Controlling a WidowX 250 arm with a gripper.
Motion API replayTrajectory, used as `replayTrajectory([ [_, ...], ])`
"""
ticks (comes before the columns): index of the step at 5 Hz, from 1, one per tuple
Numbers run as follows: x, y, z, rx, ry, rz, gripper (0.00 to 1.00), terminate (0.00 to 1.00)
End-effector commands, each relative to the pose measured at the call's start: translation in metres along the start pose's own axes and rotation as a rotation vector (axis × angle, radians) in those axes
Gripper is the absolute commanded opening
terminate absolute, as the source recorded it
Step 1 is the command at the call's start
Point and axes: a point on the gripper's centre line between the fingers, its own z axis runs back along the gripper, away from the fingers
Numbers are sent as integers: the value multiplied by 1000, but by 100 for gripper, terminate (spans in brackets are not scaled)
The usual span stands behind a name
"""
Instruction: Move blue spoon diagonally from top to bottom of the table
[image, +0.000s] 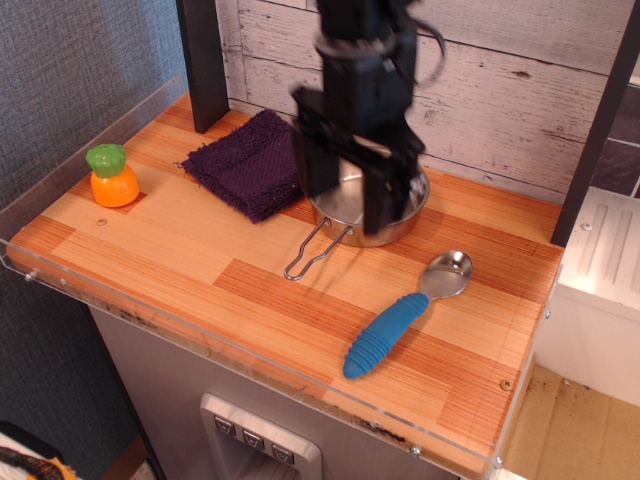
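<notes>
The blue spoon lies flat on the wooden table near the front right, its ribbed blue handle pointing to the front edge and its silver bowl toward the back right. My gripper hangs open and empty above the steel pan, up and to the left of the spoon, well clear of it. Its two black fingers point down in front of the pan.
A steel pan with a wire handle stands at the back middle. A purple cloth lies to its left. A toy orange with a green top sits at the far left. A clear plastic rim edges the table.
</notes>
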Motion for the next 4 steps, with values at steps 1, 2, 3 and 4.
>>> replayTrajectory([
  [1, -11, 37, 20, 67, -62, 98, 100, 0],
  [2, -11, 43, 16, 67, -38, 144, 100, 0],
  [3, -12, 46, 14, 43, -25, 176, 100, 0],
  [4, -15, 58, 14, 98, 30, 198, 100, 0],
])
